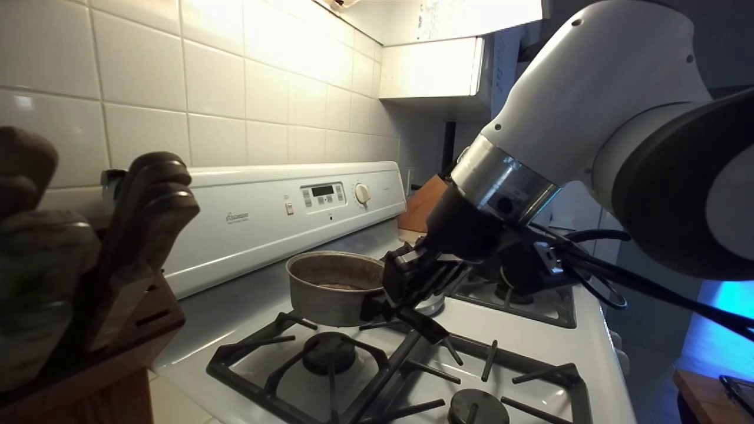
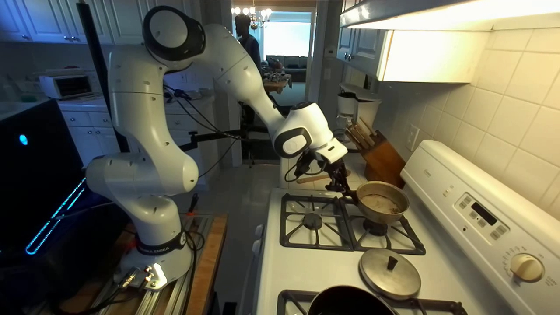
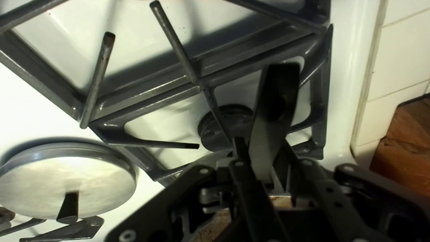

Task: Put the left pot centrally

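The left pot is a small steel saucepan with a pale brown inside. It shows in both exterior views [image 1: 333,303] [image 2: 379,205], held above the back burner at the knife-block end of the stove. Its base is apart from the grate. My gripper is beside the pot and shut on its dark handle, as both exterior views show [image 1: 406,288] [image 2: 341,187]. In the wrist view the handle [image 3: 273,111] passes between the fingers [image 3: 263,154]. A little of the pot's brown inside [image 3: 216,223] shows there; the gripper hides most of the pot.
A round metal lid with a dark knob [image 2: 389,275] lies on the white stove; it also shows in the wrist view [image 3: 67,181]. A larger black pot [image 2: 350,302] stands on the nearer grate. A knife block [image 2: 385,159] and the control panel [image 1: 283,218] border the stove.
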Tool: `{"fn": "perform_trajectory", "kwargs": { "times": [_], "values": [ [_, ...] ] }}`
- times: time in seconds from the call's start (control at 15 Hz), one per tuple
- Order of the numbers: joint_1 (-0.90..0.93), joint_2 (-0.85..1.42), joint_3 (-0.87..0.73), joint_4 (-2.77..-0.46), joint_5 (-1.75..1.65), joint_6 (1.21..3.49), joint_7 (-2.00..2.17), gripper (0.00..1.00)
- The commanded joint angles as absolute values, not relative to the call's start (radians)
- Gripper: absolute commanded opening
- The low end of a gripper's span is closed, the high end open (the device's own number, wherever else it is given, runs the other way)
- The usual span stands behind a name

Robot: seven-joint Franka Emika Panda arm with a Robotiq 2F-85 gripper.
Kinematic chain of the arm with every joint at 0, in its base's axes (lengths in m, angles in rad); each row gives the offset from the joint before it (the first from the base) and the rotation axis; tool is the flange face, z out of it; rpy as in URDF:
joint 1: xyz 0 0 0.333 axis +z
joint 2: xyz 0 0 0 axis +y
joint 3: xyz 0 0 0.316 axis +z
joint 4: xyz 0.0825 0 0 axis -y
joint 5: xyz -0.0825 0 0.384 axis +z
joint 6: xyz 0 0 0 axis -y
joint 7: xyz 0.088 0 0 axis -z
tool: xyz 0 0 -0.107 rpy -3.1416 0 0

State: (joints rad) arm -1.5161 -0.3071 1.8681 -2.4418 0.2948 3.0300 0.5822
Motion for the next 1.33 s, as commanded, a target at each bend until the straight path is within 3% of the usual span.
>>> {"fn": "perform_trajectory", "kwargs": {
  "times": [0.0,1.27],
  "values": [
    [-1.556,-0.293,1.911,-2.460,0.298,3.061,0.567,0.06],
    [-1.768,-0.320,2.148,-2.451,0.298,3.149,0.568,0.06]
  ]
}}
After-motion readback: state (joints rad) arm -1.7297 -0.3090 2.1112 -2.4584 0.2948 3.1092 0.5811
